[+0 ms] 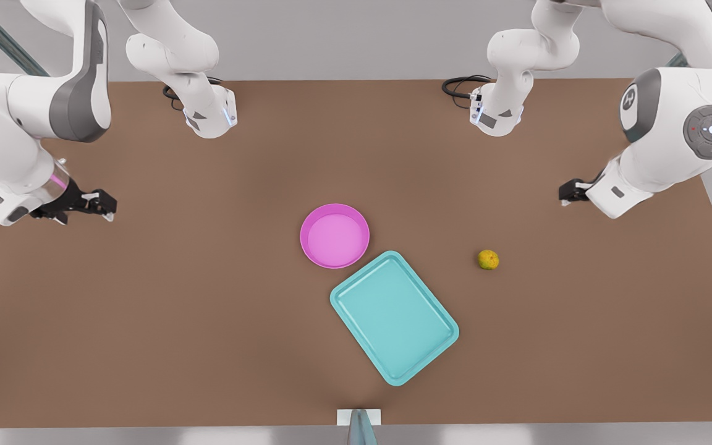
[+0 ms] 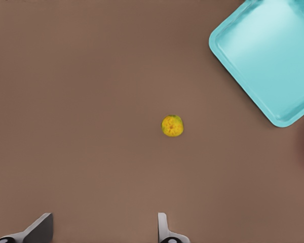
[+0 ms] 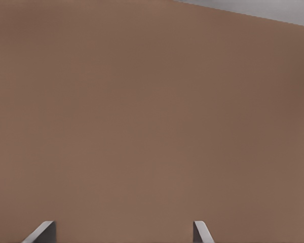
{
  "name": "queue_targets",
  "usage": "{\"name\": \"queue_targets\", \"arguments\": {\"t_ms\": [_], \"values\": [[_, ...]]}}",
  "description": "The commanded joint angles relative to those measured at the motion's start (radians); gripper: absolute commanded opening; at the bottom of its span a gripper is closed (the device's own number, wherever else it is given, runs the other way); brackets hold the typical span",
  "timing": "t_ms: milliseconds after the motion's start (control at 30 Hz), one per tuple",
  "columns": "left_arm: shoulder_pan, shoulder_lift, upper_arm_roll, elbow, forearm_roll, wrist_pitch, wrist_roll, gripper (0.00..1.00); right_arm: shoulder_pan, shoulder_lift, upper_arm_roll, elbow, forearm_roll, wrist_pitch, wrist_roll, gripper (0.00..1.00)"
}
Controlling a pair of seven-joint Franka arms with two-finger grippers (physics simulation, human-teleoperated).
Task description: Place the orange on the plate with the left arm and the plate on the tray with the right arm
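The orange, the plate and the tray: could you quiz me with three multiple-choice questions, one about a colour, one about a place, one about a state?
1. What colour is the plate?
A. pink
B. turquoise
C. white

2. Where is the orange?
A. on the table, apart from the tray
B. on the plate
C. on the tray

3. How is the left gripper?
A. shut on the orange
B. shut on the plate
C. open, holding nothing

Answers: 1 A, the dish is magenta-pink. 2 A, bare brown table surrounds the orange. 3 C, its fingers stand apart in the left wrist view. The right gripper waits open at the front view's left.
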Motion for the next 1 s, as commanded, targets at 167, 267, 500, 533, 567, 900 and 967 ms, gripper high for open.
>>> {"name": "queue_targets", "arguments": {"t_ms": [167, 267, 500, 533, 567, 900, 967], "values": [[-0.015, 0.081, 0.01, -0.41, -0.008, 0.509, -0.033, 1.0, 0.01, -0.001, -0.001, 0.001, 0.0, 0.069, -0.072, 1.0], [-0.012, 0.128, 0.046, -0.545, -0.014, 0.763, -0.018, 1.0, 0.012, -0.001, -0.001, 0.001, 0.0, 0.069, -0.072, 1.0], [-0.092, 0.159, 0.056, -0.697, -0.017, 1.011, -0.033, 1.0, 0.012, 0.0, -0.001, 0.0, 0.0, 0.069, -0.072, 1.0], [-0.101, 0.159, 0.056, -0.699, -0.017, 1.017, -0.033, 1.0, 0.012, 0.0, -0.001, -0.001, 0.0, 0.069, -0.072, 1.0], [-0.101, 0.159, 0.056, -0.702, -0.017, 1.017, -0.033, 1.0, 0.012, 0.0, -0.001, 0.001, 0.0, 0.067, -0.072, 1.0], [-0.109, 0.217, 0.055, -0.789, -0.038, 1.201, -0.034, 1.0, 0.012, 0.0, -0.001, -0.001, 0.0, 0.067, -0.072, 1.0], [-0.127, 0.217, 0.055, -0.788, -0.038, 1.2, -0.059, 1.0, 0.012, 0.0, -0.001, -0.001, 0.0, 0.067, -0.072, 1.0]]}}
